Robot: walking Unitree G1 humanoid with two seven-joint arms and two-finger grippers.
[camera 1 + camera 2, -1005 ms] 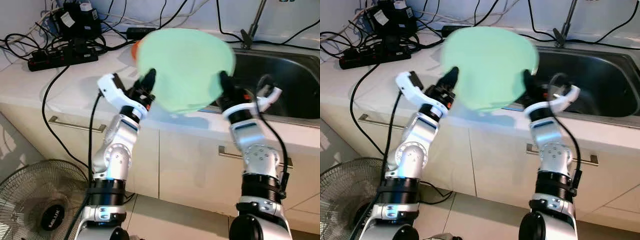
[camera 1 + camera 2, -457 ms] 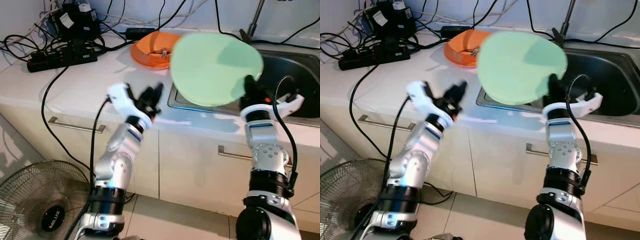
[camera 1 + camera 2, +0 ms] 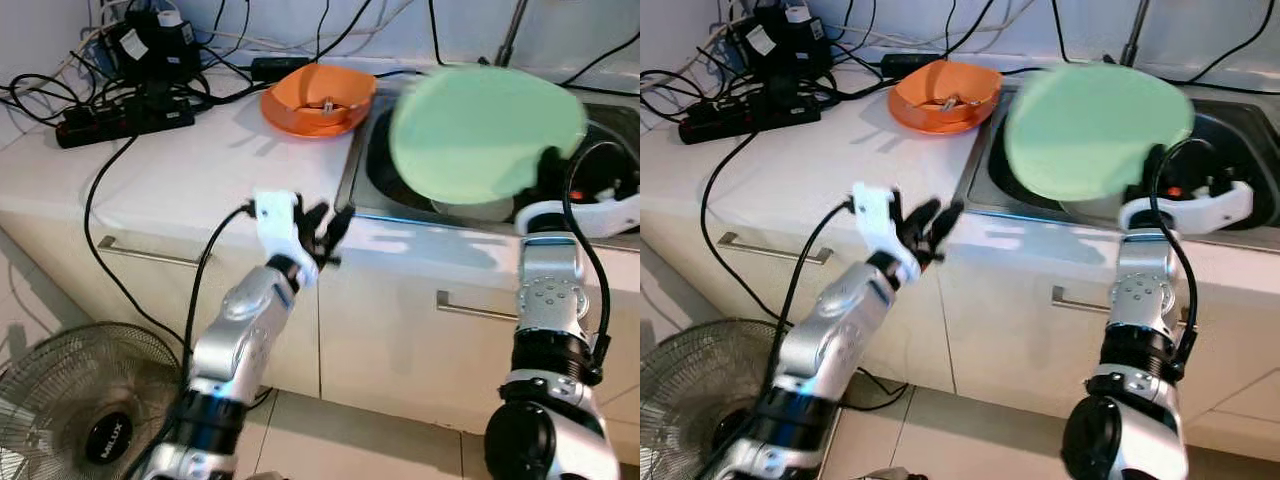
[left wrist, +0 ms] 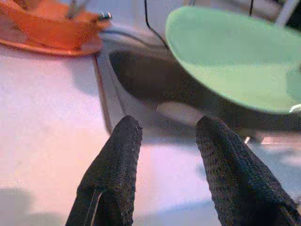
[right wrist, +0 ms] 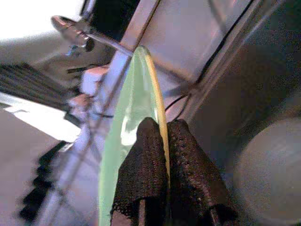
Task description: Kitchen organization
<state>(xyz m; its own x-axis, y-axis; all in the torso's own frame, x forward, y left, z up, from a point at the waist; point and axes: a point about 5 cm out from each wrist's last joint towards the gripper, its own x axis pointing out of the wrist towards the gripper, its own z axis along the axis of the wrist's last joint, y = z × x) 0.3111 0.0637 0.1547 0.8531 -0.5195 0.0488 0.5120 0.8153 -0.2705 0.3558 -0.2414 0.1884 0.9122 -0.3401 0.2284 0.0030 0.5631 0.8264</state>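
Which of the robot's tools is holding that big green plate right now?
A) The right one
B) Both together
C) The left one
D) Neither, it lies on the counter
A: the right tool pinches the rim of the green plate above the sink, while the left tool is open and apart from the plate, in front of the counter edge.

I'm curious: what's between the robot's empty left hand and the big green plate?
In the left wrist view, bare white counter, then the sink edge and basin lie between the left gripper and the green plate.
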